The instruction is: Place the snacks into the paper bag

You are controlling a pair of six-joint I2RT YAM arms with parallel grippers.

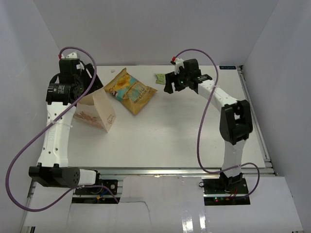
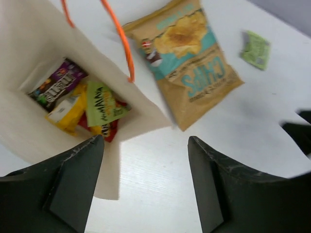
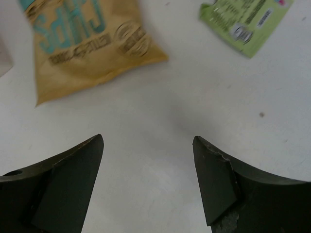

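White table [image 1: 184,141], with plain white walls around it, carries everything. Near its far left corner is the paper bag [image 2: 29,43]. Its mouth opens toward the left gripper [image 2: 146,145], which hangs above with the jaws apart and nothing between them. Inside the bag I see a dark purple packet [image 2: 57,83], a yellow packet [image 2: 68,112], a green sachet [image 2: 104,103] and something red [image 2: 111,130] under it, all in a loose heap at the bottom. Just beside the bag, toward the middle of the far edge, the large chip bag [image 2: 189,63] lies flat on the table. Further right, near the far edge, the second green sachet [image 3: 245,22] lies flat too. The right gripper [image 3: 148,145] hovers over bare table just to the right of this sachet, released and empty.

I judge that two snacks wait to be packed. The sachet is thin, so the fingers should pinch one edge. The chip bag is better taken by a crimped end, so that it enters narrow side first and does not push on the bag's wall.
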